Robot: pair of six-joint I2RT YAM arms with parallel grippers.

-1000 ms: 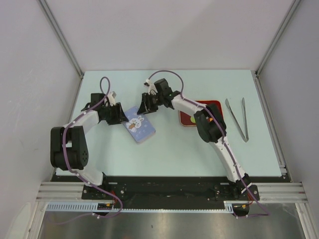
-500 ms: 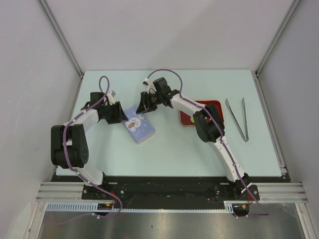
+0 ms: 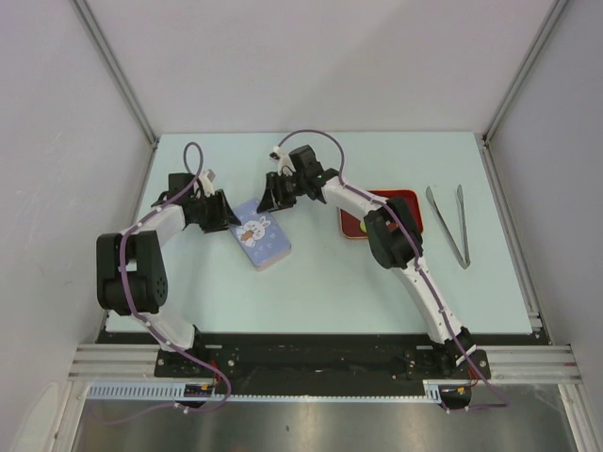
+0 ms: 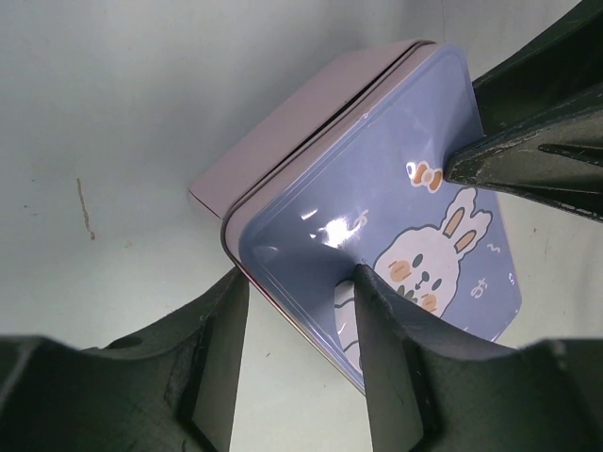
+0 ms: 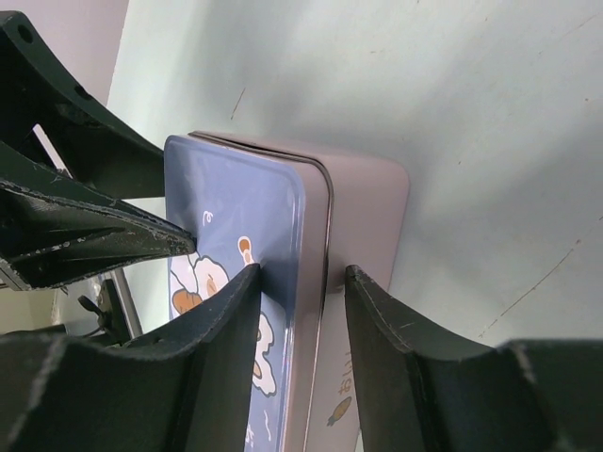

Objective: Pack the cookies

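Pinching one corner of the blue lid (image 4: 377, 179), the left claw (image 4: 300, 273) is clenched: one finger lies on the lid's top beside the printed rabbit, and the other presses against the rim from outside. The right claw (image 5: 302, 269) is part open, astride the edge of the tin (image 5: 367, 207). One of its fingers sits on the lid and the other on the pink outer wall.

In the left wrist view, a fingertip of the right claw touches the lid's top near the small orange bow. The lid sits on the pink base a little shifted, so a strip of the base shows beyond it. I cannot tell if it is pushed fully down.

From above, the tin lies turned at an angle on the pale blue desk (image 3: 330, 282), with the left claw at its left side and the right claw at its far end.

Of the cookies (image 3: 365, 226), only one small green piece can be seen. It is on the red tray (image 3: 400, 200), just beside the right arm, and well apart from the tin. Metal tongs (image 3: 448, 224) lie to the right of the tray.
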